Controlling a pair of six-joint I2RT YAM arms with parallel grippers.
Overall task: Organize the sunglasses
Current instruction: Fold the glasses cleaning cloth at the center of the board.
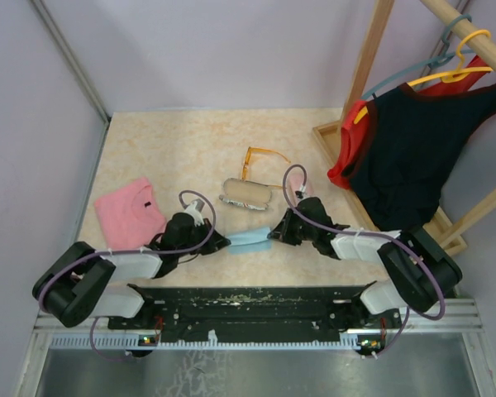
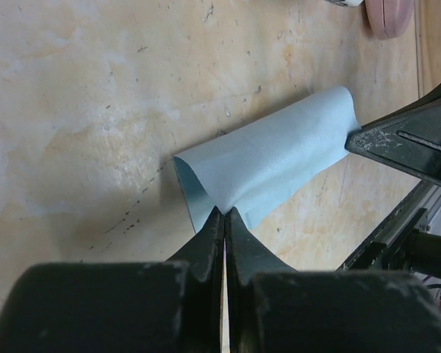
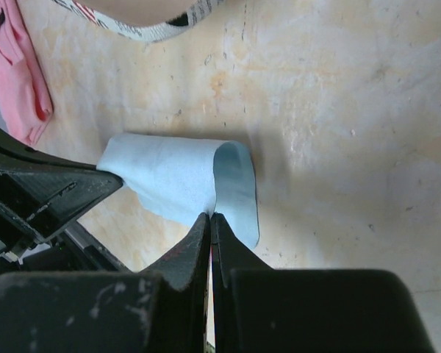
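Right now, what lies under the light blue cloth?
Only the tabletop shows beneath the raised edges of the light blue cloth. The cloth is folded over itself, so the inside of the fold is covered and cannot be seen.

Pale blue cloth (image 1: 250,240), orange-framed sunglasses (image 1: 250,159)

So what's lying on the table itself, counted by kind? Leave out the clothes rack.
Sunglasses: 1, orange
Cases: 2, the printed case and the pink case
Cloths: 1, the blue cloth
T-shirts: 1, pink
Total: 5
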